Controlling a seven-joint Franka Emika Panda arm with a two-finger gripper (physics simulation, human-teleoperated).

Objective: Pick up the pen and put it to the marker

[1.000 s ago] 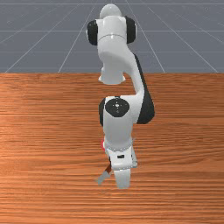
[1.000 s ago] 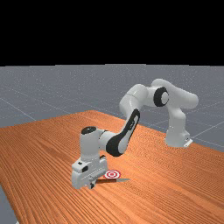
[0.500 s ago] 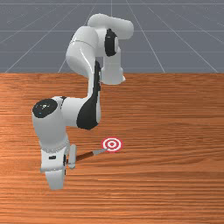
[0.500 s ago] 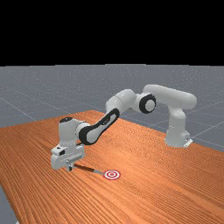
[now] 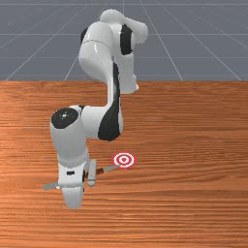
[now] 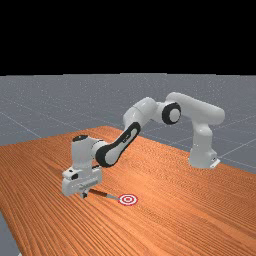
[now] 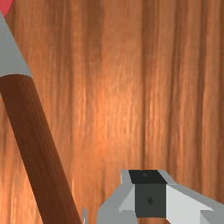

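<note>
Wooden surface (image 5: 184, 208), grey gridded floor (image 5: 34, 43) beyond — the bent arm (image 6: 135, 125) reaches out, tool (image 6: 84, 194) low; apart or together, I cannot tell.

The pen (image 7: 39, 153) was recorded as dark brown along its barrel and plain grey at both ends, and the marker (image 5: 124, 160) as concentric rings in red and white. The counter (image 5: 184, 203) bore an orange-brown wood grain with darker streaks. The arm (image 6: 142, 114) and hand (image 6: 84, 193) were mainly white, the joints partly black; the floor (image 5: 29, 48) was blue-grey with pale grid lines.
</note>
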